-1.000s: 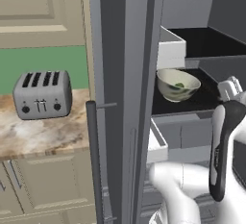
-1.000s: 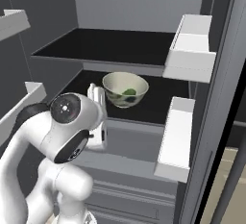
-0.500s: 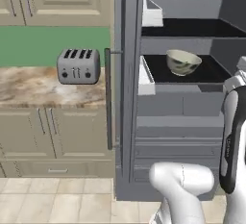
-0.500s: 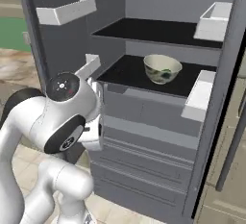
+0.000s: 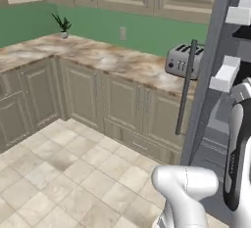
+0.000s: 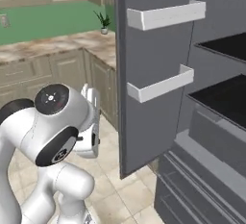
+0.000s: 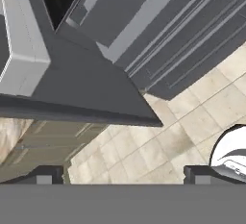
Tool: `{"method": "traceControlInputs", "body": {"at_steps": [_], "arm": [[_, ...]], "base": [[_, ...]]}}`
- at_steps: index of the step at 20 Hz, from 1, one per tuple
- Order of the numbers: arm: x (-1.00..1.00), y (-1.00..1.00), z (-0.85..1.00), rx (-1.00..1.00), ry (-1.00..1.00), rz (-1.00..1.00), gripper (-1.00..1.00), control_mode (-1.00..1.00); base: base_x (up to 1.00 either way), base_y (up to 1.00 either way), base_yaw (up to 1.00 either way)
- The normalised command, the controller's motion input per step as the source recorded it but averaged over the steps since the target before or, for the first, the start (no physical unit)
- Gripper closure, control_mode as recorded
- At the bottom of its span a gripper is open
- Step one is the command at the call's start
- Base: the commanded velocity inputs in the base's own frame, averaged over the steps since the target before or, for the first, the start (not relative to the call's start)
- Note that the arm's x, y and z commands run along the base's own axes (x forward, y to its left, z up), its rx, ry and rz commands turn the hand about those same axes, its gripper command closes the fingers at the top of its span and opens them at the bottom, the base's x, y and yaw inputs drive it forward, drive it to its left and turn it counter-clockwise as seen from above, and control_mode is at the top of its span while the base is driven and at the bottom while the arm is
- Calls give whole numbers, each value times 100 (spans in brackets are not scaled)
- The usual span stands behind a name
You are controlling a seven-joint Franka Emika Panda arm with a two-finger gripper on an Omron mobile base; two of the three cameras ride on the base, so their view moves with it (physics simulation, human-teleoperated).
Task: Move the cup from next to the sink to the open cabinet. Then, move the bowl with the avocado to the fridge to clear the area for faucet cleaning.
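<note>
The dark grey fridge stands open; its door carries two white bins and its dark shelves show at the right edge. In the left base view the fridge door and its long bar handle stand edge-on beside my arm. My gripper is open, its two tips wide apart with nothing between them, looking down past the door's lower edge at the fridge drawers and the floor. The bowl, avocado, cup, sink, faucet and open cabinet are out of view.
A silver toaster sits on the marble counter just left of the fridge door. A small potted plant stands in the far corner. Beige base cabinets line the wall, with a wide tiled floor in front.
The whole picture has swung away from the fridge interior as the base moved, so the bowl on the fridge shelf has left the frame. The gripper holds nothing.
</note>
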Motion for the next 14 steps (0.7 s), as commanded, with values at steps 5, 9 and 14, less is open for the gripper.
{"method": "traceControlInputs", "body": {"at_steps": [5,9,14], "arm": [[0,0,0,0,0,0,-100,100],[0,0,0,0,0,0,-100,100],[0,0,0,0,0,0,-100,100]], "base": [[-11,12,96],[-5,11,96],[4,2,94]]}}
